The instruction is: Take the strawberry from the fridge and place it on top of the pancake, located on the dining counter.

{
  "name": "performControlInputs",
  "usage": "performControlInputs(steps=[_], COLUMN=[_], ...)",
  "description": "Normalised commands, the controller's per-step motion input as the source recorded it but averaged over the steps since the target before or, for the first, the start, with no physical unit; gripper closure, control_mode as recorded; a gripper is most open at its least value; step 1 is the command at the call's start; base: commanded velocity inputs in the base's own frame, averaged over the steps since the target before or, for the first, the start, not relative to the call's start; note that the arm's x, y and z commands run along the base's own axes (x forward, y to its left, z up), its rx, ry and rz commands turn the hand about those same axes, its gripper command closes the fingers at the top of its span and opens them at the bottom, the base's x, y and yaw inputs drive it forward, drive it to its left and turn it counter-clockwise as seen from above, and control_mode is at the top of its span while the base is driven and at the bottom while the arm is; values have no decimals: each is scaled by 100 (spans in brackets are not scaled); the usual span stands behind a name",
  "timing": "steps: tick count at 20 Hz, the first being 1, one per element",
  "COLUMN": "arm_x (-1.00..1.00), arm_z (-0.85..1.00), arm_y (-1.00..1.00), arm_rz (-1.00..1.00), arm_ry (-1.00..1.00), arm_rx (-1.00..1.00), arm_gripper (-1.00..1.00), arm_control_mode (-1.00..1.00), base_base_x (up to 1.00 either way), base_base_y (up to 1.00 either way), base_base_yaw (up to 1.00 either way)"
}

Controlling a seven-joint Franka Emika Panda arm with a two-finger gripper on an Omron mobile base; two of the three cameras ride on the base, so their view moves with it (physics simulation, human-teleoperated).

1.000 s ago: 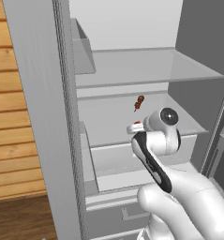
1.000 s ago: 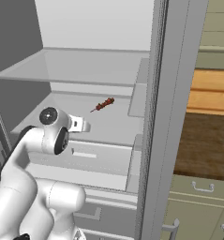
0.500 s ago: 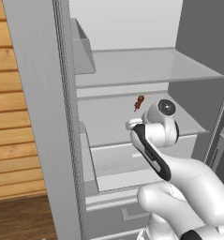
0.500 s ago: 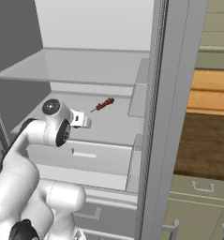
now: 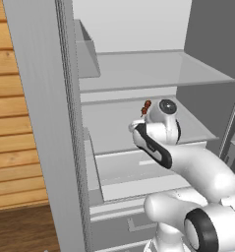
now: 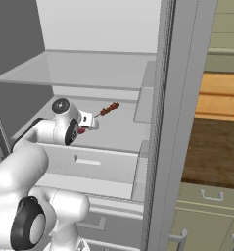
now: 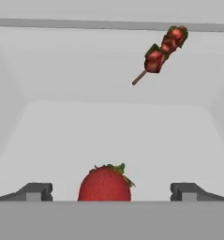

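The fridge (image 5: 65, 123) stands open, its white shelves exposed. The arm reaches onto the middle shelf (image 6: 118, 132). In the hand view the gripper (image 7: 108, 191) has its jaws spread wide and holds nothing; the strawberry (image 7: 105, 183) sits on the shelf floor between the two fingertips (image 7: 36, 191), apart from both. In the right base view a red spot just beside the hand is probably the strawberry (image 6: 81, 131), though mostly hidden. A kebab skewer (image 7: 161, 52) lies farther back on the same shelf, well apart from the strawberry.
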Motion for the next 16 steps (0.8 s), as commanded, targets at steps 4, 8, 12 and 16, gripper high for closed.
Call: performControlInputs(steps=[4,8,12,16], arm_x=[31,4,0,0], arm_z=[-18,-17,-17,-16], arm_y=[0,0,1,10], arm_rz=[0,0,0,0], arm_ry=[14,11,0,0], arm_rx=[0,0,0,0], arm_gripper=[-100,-100,-100,-100], arm_control_mode=[-100,-100,-100,-100], base_base_x=[0,0,0,0], base_base_y=[0,0,0,0], base_base_yaw=[0,0,0,0])
